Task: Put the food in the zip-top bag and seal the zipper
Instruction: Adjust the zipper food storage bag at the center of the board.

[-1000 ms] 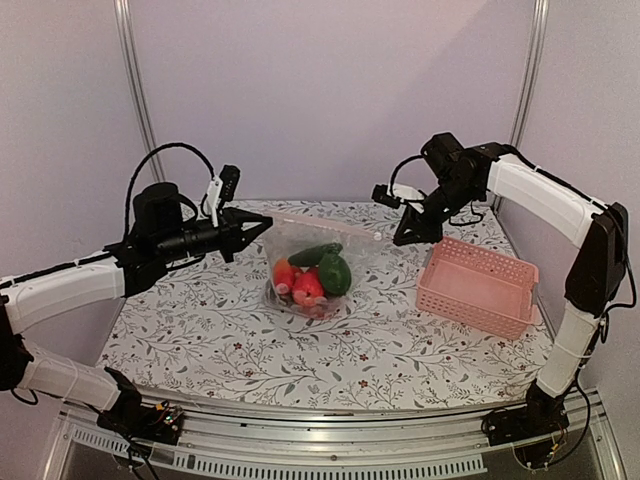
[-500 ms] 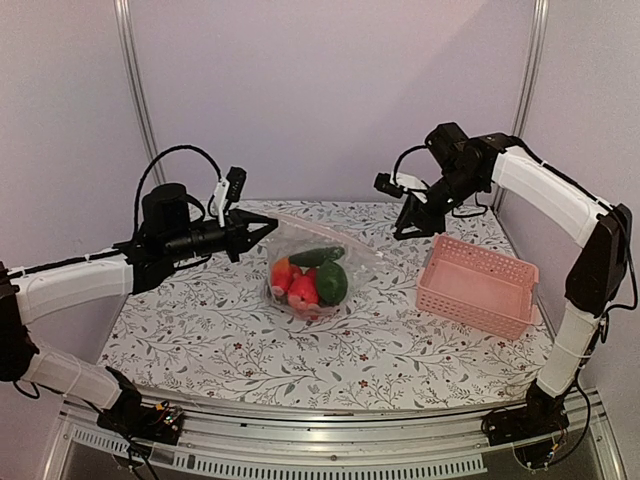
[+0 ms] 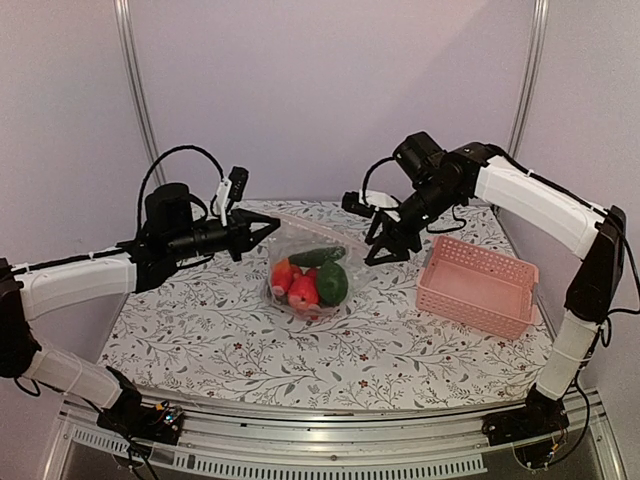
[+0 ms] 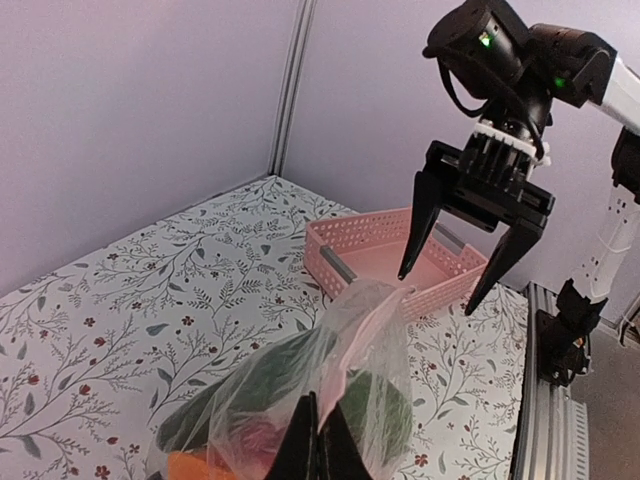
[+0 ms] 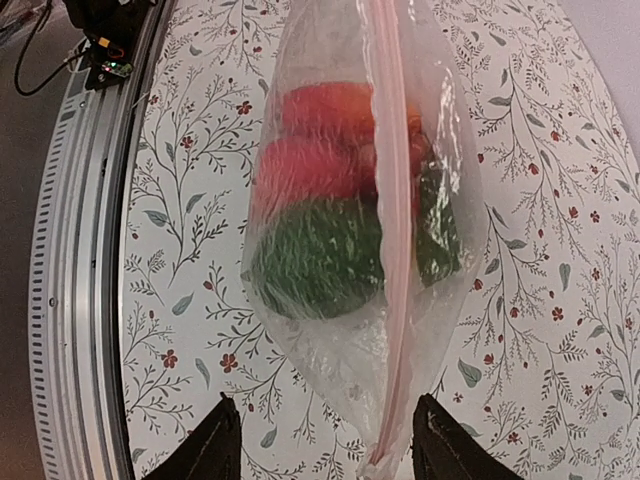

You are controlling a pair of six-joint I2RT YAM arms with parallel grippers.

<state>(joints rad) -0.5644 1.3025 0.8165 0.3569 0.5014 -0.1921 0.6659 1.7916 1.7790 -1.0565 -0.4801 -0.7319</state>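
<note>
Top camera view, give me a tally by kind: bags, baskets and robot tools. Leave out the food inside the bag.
zip-top bag: 1
pink lattice basket: 1
robot tools: 2 (left tool, right tool)
Total: 4

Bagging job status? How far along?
Done: the food sits inside the zip-top bag, and the pink basket looks empty. In hand: the left gripper pinches the bag's top edge; the right gripper is open over the zipper end. Left: run the zipper shut; no seal is visible.
</note>
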